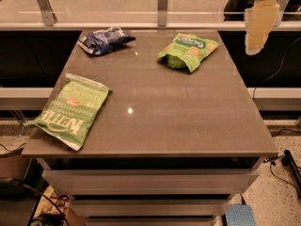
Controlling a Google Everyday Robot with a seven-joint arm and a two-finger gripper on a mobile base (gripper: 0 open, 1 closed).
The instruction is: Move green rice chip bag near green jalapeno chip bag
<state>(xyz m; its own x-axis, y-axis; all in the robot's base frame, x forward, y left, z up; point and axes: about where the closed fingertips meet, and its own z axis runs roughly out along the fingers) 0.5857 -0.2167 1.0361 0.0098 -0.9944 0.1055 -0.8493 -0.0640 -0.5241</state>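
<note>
The green rice chip bag (188, 51) is small and bright green and lies on the table's far right part. The green jalapeno chip bag (69, 110) is a large flat light green Kettle bag at the table's near left edge. My gripper (259, 28) hangs in the air at the upper right, beyond the table's right edge. It is to the right of the rice chip bag, apart from it, and holds nothing that I can see.
A dark blue snack bag (104, 39) lies at the table's far left. The brown table (164, 117) has drawers below. A metal rail with posts (162, 4) runs behind it. Cables lie on the floor at the right.
</note>
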